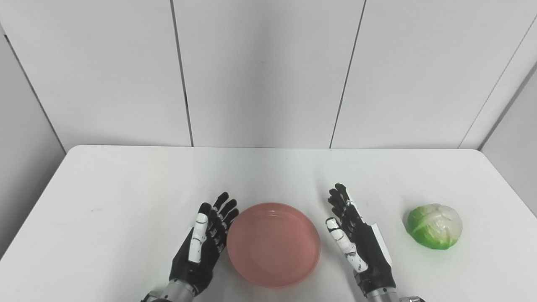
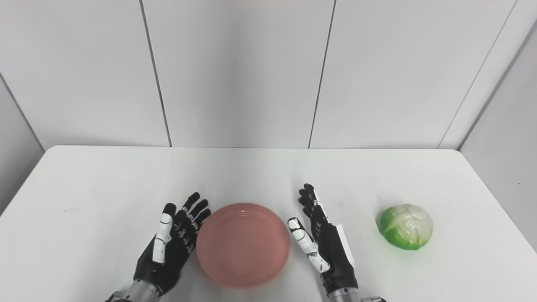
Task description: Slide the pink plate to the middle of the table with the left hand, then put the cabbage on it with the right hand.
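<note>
Centrally: pink plate (image 1: 273, 244) flanked by left hand (image 1: 204, 245) and right hand (image 1: 356, 241), both open, empty; cabbage (image 1: 435, 226) apart, rightward.

White table (image 1: 126, 188): pink plate (image 1: 273, 244), cabbage (image 1: 435, 226).

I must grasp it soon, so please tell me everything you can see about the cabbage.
The cabbage is a small round head, bright green low down and pale whitish on top, and it looks glossy like plastic. It rests alone on the white table, to the right of the right hand. Nothing touches it.
</note>
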Controlling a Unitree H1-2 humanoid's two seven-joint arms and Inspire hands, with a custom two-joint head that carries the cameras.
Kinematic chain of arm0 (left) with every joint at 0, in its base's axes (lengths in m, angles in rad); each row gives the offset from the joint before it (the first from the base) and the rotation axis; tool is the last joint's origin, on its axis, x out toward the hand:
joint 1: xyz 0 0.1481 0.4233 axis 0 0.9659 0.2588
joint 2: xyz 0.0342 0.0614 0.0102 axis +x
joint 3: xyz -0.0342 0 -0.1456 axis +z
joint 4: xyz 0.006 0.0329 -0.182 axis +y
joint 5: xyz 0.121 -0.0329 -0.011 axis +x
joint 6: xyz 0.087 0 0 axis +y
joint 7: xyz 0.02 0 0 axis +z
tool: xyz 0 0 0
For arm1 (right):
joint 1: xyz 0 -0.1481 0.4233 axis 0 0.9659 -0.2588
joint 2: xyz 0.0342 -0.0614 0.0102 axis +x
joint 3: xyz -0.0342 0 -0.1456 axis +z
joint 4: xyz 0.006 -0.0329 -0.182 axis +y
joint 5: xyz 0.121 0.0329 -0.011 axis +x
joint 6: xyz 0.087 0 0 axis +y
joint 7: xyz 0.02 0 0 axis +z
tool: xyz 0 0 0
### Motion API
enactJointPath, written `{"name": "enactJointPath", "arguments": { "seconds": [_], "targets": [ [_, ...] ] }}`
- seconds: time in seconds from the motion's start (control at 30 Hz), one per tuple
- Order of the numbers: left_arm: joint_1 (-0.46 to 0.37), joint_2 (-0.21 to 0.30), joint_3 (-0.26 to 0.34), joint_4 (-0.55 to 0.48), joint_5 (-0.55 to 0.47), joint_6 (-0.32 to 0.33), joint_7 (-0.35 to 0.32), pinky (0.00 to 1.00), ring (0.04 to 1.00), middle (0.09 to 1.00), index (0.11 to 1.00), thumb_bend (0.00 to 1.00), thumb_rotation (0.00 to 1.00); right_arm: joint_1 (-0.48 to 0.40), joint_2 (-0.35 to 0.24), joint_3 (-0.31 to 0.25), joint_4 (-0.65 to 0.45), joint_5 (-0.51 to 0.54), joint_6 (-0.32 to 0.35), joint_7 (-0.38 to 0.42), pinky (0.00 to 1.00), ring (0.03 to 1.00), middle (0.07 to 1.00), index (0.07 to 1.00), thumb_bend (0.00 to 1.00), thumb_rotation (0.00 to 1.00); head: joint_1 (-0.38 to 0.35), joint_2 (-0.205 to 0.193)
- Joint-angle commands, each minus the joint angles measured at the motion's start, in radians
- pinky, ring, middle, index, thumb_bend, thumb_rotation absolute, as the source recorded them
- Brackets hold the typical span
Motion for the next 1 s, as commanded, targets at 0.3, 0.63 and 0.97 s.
{"name": "enactJointPath", "arguments": {
  "seconds": [0.3, 0.63, 0.97],
  "targets": [
    [-0.026, -0.022, -0.010, -0.005, 0.058, -0.102, 0.018, 1.00, 1.000, 1.000, 0.999, 0.72, 0.94, -0.088, -0.065, -0.118, 0.020, 0.058, -0.075, -0.038, 1.00, 0.951, 0.954, 0.970, 0.73, 0.74, -0.027, 0.022],
    [-0.011, 0.026, -0.013, 0.006, 0.189, -0.170, 0.063, 1.00, 1.000, 1.000, 1.000, 0.71, 1.00, -0.143, -0.165, -0.225, 0.004, -0.016, -0.036, -0.107, 0.95, 0.928, 0.923, 0.945, 0.73, 0.64, -0.056, 0.029],
    [-0.014, 0.045, 0.001, 0.050, 0.298, -0.267, 0.132, 1.00, 1.000, 1.000, 1.000, 0.77, 0.99, -0.157, -0.287, -0.257, -0.087, -0.304, 0.196, -0.126, 0.88, 0.908, 0.903, 0.912, 0.87, 0.65, -0.150, 0.030]
  ]
}}
